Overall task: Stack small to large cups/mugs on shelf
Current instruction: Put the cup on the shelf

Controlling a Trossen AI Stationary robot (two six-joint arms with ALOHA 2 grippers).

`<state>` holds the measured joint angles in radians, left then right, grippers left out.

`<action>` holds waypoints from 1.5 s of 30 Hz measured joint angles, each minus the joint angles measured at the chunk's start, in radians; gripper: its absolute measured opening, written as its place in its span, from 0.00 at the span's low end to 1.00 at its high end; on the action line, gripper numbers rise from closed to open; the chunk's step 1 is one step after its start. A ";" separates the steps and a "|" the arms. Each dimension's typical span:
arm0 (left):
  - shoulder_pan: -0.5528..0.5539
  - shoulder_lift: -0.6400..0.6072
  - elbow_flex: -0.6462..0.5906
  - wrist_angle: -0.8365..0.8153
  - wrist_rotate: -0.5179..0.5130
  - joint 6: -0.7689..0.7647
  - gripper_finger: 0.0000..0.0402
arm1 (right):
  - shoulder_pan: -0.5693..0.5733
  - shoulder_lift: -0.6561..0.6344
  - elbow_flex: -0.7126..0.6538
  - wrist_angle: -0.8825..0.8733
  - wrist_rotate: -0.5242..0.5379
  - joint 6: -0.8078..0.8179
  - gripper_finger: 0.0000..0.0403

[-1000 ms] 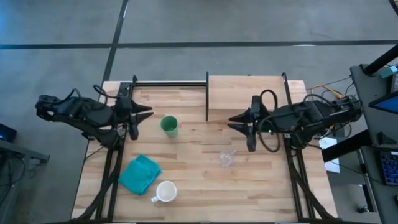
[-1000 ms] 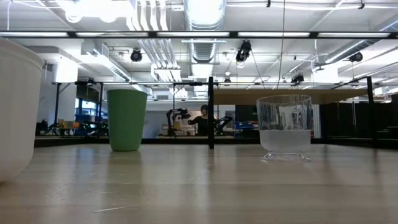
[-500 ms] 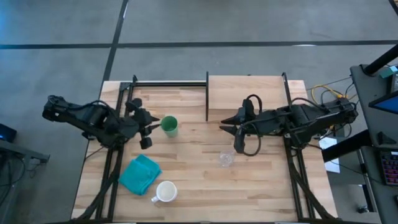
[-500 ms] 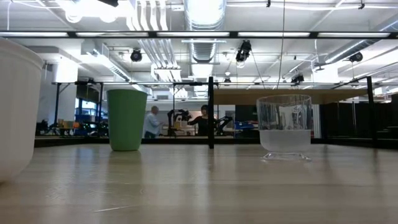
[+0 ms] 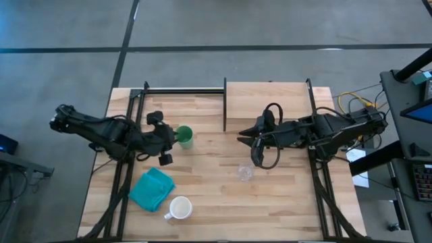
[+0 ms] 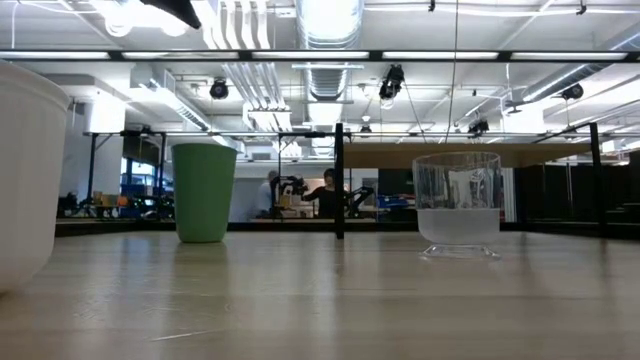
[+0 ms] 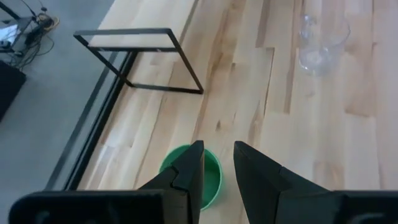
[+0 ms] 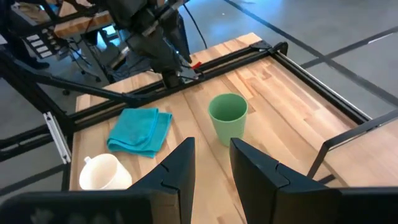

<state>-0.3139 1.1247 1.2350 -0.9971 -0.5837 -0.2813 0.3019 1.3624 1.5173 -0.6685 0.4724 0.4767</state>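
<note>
High view: the pale butcher-block worktop [image 5: 202, 196] of jointed wood strips carries a smooth green plastic tumbler [image 5: 183, 137], tapered and upright, at about ten o'clock from the centre. A small clear cup [image 5: 246, 172] with a flared foot stands near four o'clock, and a white glazed mug [image 5: 179, 208] with a handle near seven o'clock, just beside a soft folded teal cloth [image 5: 151, 189]. The shelf [image 5: 266, 102], a flat light-wood board on a black metal frame, sits at one o'clock.

The left hand [image 5: 164, 138] hovers above the table beside the tumbler, its fingers partly open. The right hand [image 5: 248, 140] hovers near the clear cup, fingers parted, grasping nothing.

The low view alone shows the room: ceiling ducts, strip lights and distant people. The left wrist view looks down into the tumbler's hollow mouth.
</note>
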 joint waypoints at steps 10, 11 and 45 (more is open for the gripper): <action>0.025 0.076 0.003 0.006 0.121 -0.105 0.19 | -0.003 0.000 0.000 0.000 -0.007 0.027 0.24; 0.036 0.080 0.010 0.007 0.143 -0.107 0.19 | -0.001 0.000 0.000 0.000 -0.009 0.028 0.24; 0.378 0.221 0.007 -0.145 0.560 0.291 0.19 | -0.001 0.000 0.000 -0.006 -0.011 0.032 0.24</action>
<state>0.0639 1.3453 1.2419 -1.1425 -0.0234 0.0095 0.3008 1.3621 1.5173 -0.6747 0.4610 0.5084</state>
